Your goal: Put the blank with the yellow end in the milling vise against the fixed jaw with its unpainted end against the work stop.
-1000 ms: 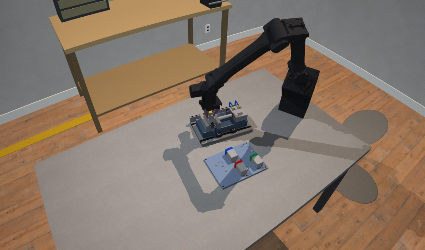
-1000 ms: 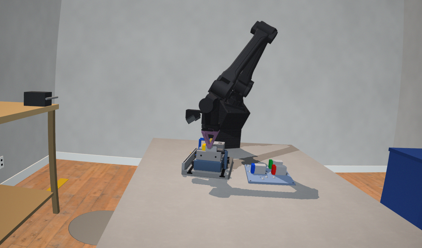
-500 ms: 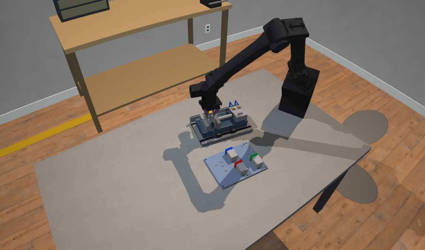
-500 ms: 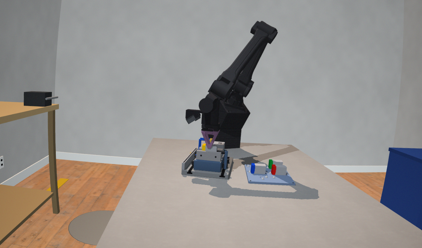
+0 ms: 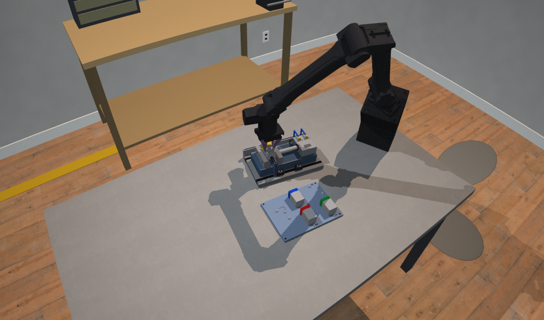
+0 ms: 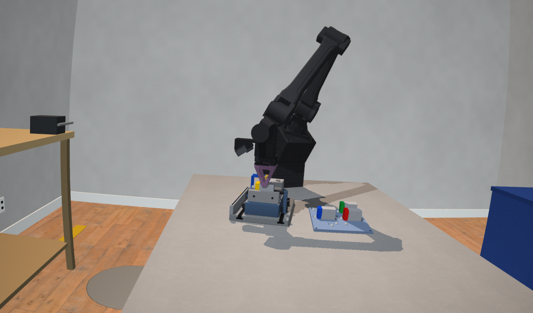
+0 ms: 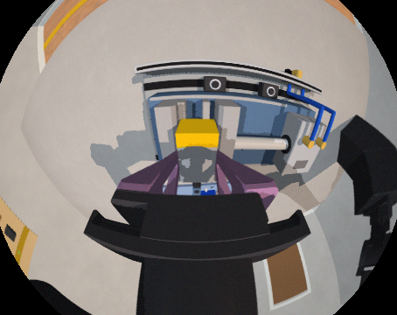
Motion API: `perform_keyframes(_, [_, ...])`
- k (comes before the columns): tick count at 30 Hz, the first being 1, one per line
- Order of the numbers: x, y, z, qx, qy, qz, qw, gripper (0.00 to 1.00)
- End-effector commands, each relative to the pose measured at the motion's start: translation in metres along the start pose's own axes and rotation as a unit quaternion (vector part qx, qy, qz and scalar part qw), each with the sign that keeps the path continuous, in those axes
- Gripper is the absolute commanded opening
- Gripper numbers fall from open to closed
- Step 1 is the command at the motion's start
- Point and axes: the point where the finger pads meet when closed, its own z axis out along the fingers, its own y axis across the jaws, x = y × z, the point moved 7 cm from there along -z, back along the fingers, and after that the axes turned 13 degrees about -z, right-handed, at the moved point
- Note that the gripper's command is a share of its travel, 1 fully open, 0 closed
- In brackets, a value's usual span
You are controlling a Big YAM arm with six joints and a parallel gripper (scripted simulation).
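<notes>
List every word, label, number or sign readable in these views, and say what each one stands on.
None can be read.
The vise shows no lettering; a small dark patch on its hose-end block is too blurred to tell whether it is text.
The plate, its three blanks and the yellow-ended blank in the gripper carry only paint.
</notes>
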Motion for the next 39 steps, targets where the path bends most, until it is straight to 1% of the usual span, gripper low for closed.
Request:
perform_keyframes(1, [0.0024, 0.0223, -0.0166, -0.022, -0.01, -0.012, 1.0, 0.0])
perform_keyframes(7, [0.0031, 0.0206, -0.0171, -0.019, -0.008, -0.011, 1.0, 0.0])
perform_keyframes(15, [0.0027, 0.0232, -0.0187, -0.021, -0.009, -0.013, 1.0, 0.0])
perform_keyframes(17, [0.0033, 0.0196, -0.0172, -0.017, -0.008, -0.012, 1.0, 0.0])
perform_keyframes(39, [0.0026, 0.0237, -0.0191, -0.021, -0.01, -0.015, 1.0, 0.0])
